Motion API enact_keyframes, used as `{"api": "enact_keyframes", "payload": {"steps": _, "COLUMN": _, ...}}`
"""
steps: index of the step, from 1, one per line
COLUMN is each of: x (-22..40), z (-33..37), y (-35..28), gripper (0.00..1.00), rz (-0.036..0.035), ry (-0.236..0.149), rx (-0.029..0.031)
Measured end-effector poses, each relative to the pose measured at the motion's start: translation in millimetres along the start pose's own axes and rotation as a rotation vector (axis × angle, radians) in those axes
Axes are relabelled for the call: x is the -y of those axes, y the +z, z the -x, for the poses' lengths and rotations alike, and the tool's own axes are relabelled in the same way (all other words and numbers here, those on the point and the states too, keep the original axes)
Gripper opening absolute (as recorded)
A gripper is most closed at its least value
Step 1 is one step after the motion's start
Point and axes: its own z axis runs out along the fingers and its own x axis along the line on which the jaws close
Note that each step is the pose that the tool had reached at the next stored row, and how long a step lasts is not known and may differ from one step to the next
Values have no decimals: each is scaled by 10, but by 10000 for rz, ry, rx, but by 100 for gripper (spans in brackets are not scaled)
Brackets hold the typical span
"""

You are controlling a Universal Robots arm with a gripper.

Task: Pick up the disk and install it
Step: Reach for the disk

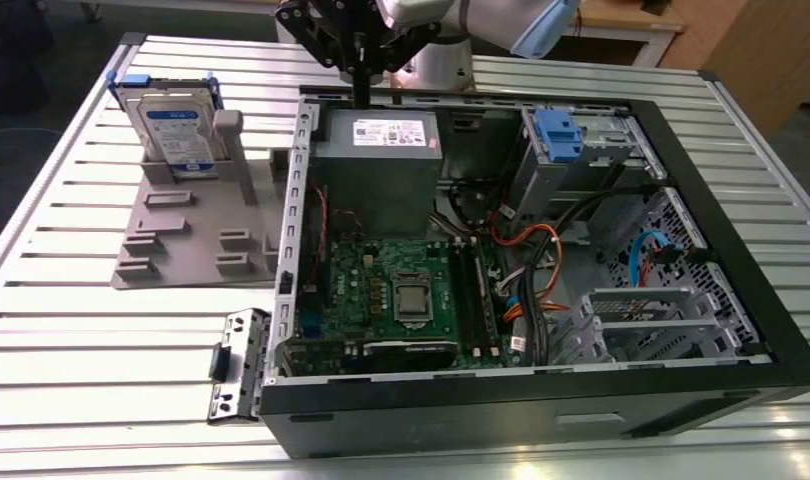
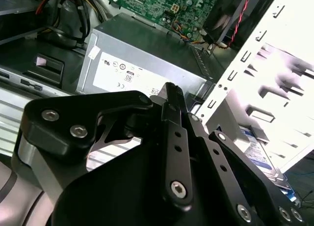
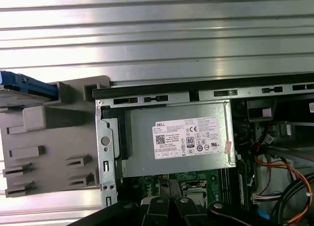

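Disk [image 1: 176, 125] stands in rack [image 1: 192, 235] on table [image 1: 72, 340], at the exterior view's left of computer case [image 1: 512, 405]. My gripper [image 1: 362, 95] hangs over power supply [image 1: 376, 175], which sits in the case behind the motherboard [image 1: 378, 290].

- Table [image 1: 85, 340]: silver metal top made of parallel slats; the slats also show in the first wrist view [image 3: 157, 39].
- Case [image 1: 745, 300]: black, open computer case lying on its side on the table, toward the exterior view's right.
- Stand [image 1: 178, 235]: grey slotted plastic fixture, just beside the case on the exterior view's left.
- Bracket [image 1: 238, 365]: small perforated metal part on the slats, touching the case's near corner.
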Motion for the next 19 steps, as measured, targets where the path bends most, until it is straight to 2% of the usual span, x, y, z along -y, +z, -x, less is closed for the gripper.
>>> {"api": "enact_keyframes", "payload": {"steps": 14, "x": 8, "z": -112, "y": -3, "gripper": 10, "rz": -1, "ry": 1, "rx": 0}}
{"api": "enact_keyframes", "payload": {"steps": 19, "x": 13, "z": -172, "y": -3, "gripper": 10, "rz": -1, "ry": 0, "rx": 0}}
